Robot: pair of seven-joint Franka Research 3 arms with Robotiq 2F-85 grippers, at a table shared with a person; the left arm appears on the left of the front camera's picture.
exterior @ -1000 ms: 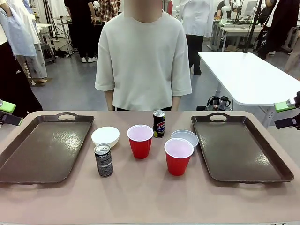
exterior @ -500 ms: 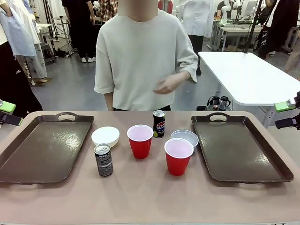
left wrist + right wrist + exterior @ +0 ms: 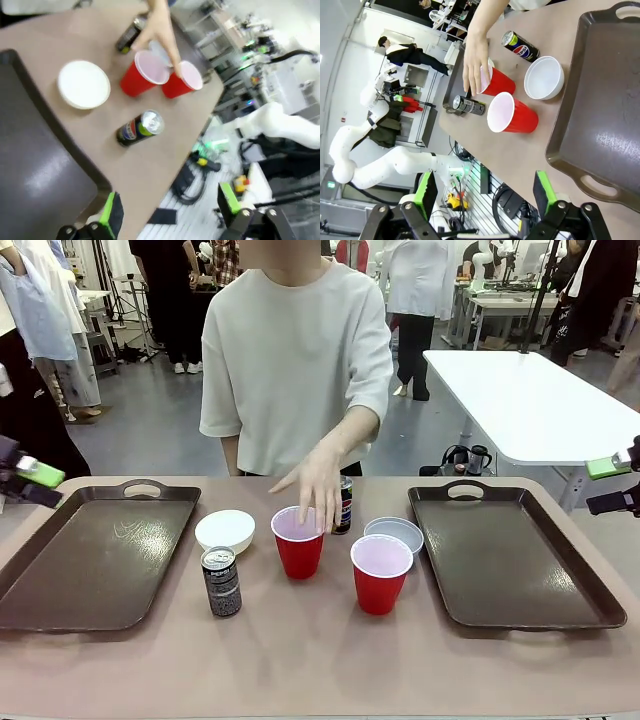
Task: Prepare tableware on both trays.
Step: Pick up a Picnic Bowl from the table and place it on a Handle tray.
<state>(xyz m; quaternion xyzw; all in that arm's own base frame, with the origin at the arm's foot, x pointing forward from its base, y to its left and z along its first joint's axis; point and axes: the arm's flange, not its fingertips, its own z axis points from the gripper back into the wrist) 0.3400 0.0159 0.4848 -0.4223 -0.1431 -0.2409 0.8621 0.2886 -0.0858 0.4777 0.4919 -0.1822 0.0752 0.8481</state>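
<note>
In the front view the left gripper [image 3: 38,485] hangs at the left edge of the frame, near the far corner of the left tray [image 3: 60,570]. The right gripper [image 3: 606,485] hangs at the right edge, off the far side of the right tray [image 3: 520,570]. Both wrist views show their jaws released, with the green pads wide apart. The two trays lie flat on the bench [image 3: 320,660], their long axis running from the camera toward the person. All the tableware stands between them in the middle of the frame, well apart from both pairs of jaws. The left bowl [image 3: 225,530] and the nearer can [image 3: 221,582] are toward the left tray, and the right bowl [image 3: 395,532] is toward the right tray. Cups and cans are upright, long axis vertical, the cup mouths up. The person's hand [image 3: 315,485] points its fingers down over the mouth of the farther cup [image 3: 298,550]; whether it touches the rim I cannot tell. The nearer cup [image 3: 380,580] stands just in front of the right bowl. In the front view the hand covers a part of the farther can [image 3: 346,508], while the right wrist view shows this can whole, apart from the hand. The left wrist view shows the silver top of the nearer can.
</note>
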